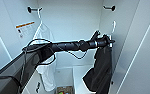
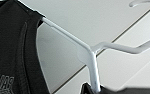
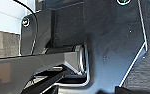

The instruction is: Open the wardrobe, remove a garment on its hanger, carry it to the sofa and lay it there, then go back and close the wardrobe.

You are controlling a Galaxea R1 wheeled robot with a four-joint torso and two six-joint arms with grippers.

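I look into the open wardrobe (image 1: 73,20). My left arm reaches in from the left, and my left gripper (image 1: 108,41) is shut on the neck of the pale hanger (image 1: 113,27). The black garment (image 1: 102,67) droops from it at the right side. The hanger's hook sits below the right dark peg (image 1: 110,7). In the left wrist view the white hanger (image 2: 91,55) runs down into the gripper (image 2: 93,88), with the black garment (image 2: 11,50) draped over one arm of it. The sofa is out of view.
A white shirt (image 1: 44,35) hangs from the left peg (image 1: 31,9), just behind my left arm. A small box with colourful contents (image 1: 64,90) sits on the wardrobe floor. The open door (image 1: 146,50) stands close on the right, and a warning label (image 1: 26,28) marks the left wall.
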